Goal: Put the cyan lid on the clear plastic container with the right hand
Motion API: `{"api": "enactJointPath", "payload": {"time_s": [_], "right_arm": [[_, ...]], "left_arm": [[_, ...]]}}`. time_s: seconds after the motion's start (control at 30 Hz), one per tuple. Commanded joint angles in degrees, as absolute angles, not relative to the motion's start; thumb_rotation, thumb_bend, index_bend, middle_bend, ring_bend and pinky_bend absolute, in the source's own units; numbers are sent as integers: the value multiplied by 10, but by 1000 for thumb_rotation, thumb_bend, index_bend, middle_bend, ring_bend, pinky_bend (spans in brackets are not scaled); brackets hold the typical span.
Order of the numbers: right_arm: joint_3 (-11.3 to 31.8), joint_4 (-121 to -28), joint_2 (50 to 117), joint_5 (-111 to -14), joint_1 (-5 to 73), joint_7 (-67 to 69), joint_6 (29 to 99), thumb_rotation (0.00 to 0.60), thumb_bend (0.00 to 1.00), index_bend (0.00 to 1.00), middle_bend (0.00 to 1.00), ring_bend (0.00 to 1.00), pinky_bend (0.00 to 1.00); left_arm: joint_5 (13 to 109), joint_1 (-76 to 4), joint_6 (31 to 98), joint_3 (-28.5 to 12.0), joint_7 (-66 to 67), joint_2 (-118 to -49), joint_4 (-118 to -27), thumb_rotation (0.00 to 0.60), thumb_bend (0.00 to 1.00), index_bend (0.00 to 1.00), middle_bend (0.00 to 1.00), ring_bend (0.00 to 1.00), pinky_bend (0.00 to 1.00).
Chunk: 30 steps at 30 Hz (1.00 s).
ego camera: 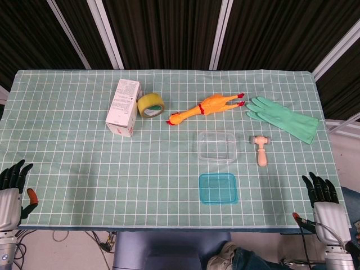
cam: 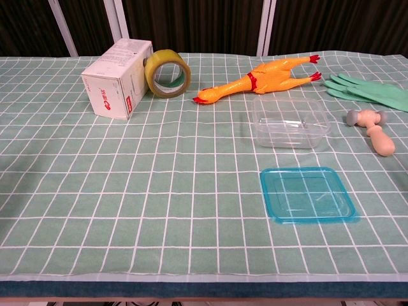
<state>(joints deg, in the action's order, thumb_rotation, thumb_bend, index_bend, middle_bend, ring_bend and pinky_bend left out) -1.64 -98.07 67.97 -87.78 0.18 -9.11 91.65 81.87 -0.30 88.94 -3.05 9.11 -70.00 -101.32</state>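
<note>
The cyan lid lies flat on the green checked cloth near the table's front edge. Just behind it stands the clear plastic container, uncovered and with nothing in it. My right hand hangs at the table's front right corner, fingers spread, holding nothing, well to the right of the lid. My left hand is at the front left corner, fingers apart and holding nothing. Neither hand shows in the chest view.
A small wooden mallet lies right of the container. Behind are a green rubber glove, a rubber chicken, a tape roll and a white carton.
</note>
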Motion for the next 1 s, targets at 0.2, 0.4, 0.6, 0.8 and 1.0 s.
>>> {"api": "enactJointPath", "payload": {"time_s": [0.2,0.4,0.6,0.8,1.0], "right_arm": [[-13,-984,678,-882,-3,-90,915,600,236,0,0,0,0],[-13,-990,674,-885,-4,-77,911,600,235,0,0,0,0],[-21,-993,662,-890,-1,-63,890,600,176,0,0,0,0],[-38,-1014,643,-909,11,-38,852,600,172,0,0,0,0],[-43,-1074,607,-922,56,-64,776,600,171,0,0,0,0]], "left_arm": [[820,-2,893,-30,90,-700,-1012,600,742,120,0,0,0],[822,-1,893,-31,87,-700,-1011,600,742,120,0,0,0],[821,-1,892,-31,79,-699,-1012,600,741,120,0,0,0],[817,-1,890,-31,82,-700,-1015,600,741,121,0,0,0],[814,-1,887,-31,85,-699,-1017,600,741,120,0,0,0]]}}
